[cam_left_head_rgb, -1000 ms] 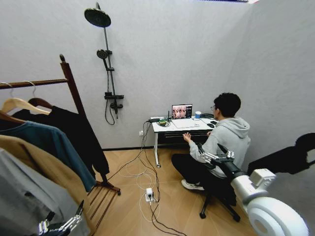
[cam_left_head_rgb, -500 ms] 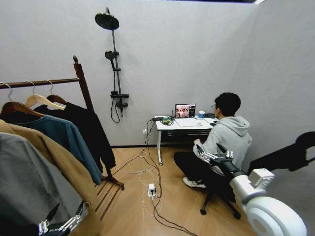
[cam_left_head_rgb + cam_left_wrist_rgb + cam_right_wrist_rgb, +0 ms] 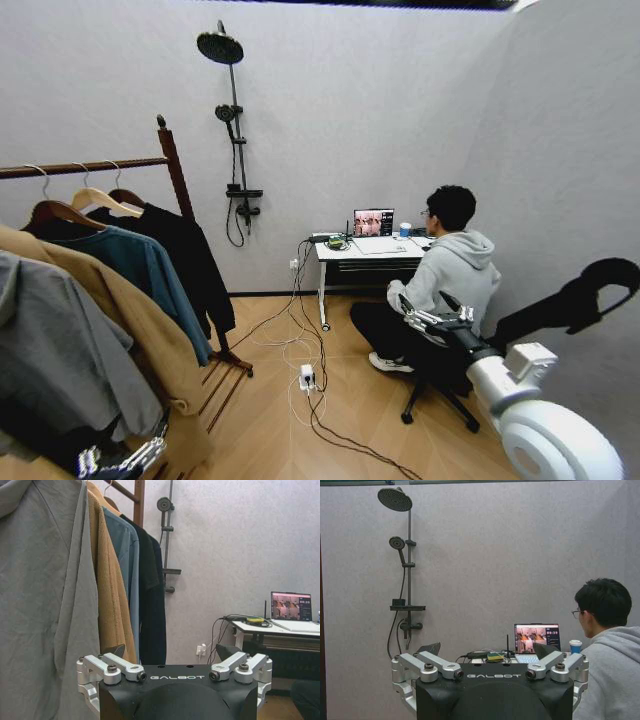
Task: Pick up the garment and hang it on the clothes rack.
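Observation:
The clothes rack (image 3: 172, 160) stands at the left, a dark red-brown post with a rod (image 3: 80, 168). The garment (image 3: 190, 260), black and long-sleeved, hangs on a hanger at the rod's end by the post. It shows again as the garment (image 3: 150, 605) in the left wrist view. Beside it hang a teal shirt (image 3: 140, 265), a tan coat (image 3: 120, 330) and a grey garment (image 3: 55, 350). My left gripper (image 3: 125, 460) (image 3: 171, 652) is low beside the grey garment, open and empty. My right gripper (image 3: 428, 303) (image 3: 486, 650) is open and empty, held out toward the desk.
A person (image 3: 450, 270) sits on a chair at a white desk (image 3: 365, 250) with a laptop. Cables and a power strip (image 3: 308, 378) lie on the wood floor. A shower fixture (image 3: 235, 130) is mounted on the back wall. A wall closes the right side.
The whole head view has swung so the rack and its clothes sit further into the picture; the camera moved. Both grippers keep the same pose, open and empty.

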You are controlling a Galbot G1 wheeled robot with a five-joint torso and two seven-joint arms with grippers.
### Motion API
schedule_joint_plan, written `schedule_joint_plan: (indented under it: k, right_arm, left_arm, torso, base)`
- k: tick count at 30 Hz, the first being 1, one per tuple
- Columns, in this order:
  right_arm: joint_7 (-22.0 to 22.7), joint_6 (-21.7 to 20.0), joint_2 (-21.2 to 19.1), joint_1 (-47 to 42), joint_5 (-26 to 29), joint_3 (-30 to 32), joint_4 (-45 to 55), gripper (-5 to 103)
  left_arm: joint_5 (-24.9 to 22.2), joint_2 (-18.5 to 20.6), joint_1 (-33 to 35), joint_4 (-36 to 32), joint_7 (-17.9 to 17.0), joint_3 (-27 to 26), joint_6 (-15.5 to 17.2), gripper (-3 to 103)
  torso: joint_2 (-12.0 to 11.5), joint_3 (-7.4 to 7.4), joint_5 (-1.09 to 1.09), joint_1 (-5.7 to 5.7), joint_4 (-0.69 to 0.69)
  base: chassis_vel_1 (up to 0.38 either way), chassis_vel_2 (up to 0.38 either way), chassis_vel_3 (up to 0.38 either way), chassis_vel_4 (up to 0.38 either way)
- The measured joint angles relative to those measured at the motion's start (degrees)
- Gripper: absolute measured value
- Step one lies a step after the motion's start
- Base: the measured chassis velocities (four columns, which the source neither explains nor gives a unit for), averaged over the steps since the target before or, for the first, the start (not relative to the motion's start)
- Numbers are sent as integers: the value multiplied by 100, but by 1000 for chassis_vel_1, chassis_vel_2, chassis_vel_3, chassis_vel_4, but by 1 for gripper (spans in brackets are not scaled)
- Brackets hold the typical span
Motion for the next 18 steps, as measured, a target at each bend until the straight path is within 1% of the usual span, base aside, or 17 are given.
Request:
schedule_joint_plan:
  k: [4, 5, 11, 18]
  right_arm:
    - [-7, 2, 36, -25, -21, -1, -29, 100]
    - [-22, 11, 67, -50, -43, -1, -36, 100]
    - [-89, 97, 262, -149, -189, -119, -115, 100]
    - [-104, 133, 451, -164, -271, -232, -132, 100]
  left_arm:
    - [0, 0, 0, 0, 0, 0, 0, 100]
    - [0, 0, 0, 0, 0, 0, 0, 100]
    - [0, 0, 0, 0, 1, 0, 0, 100]
    - [0, 0, 0, 0, 0, 0, 0, 100]
  torso:
    - [0, 0, 3, 1, 0]
    - [0, 0, 3, 0, -3]
    - [0, 0, 3, 1, 0]
    - [0, 1, 1, 1, 0]
  base:
    - [89, -156, -166, 93]
    - [78, -157, -149, 82]
    - [94, -132, -121, 113]
    - [114, -109, -119, 112]
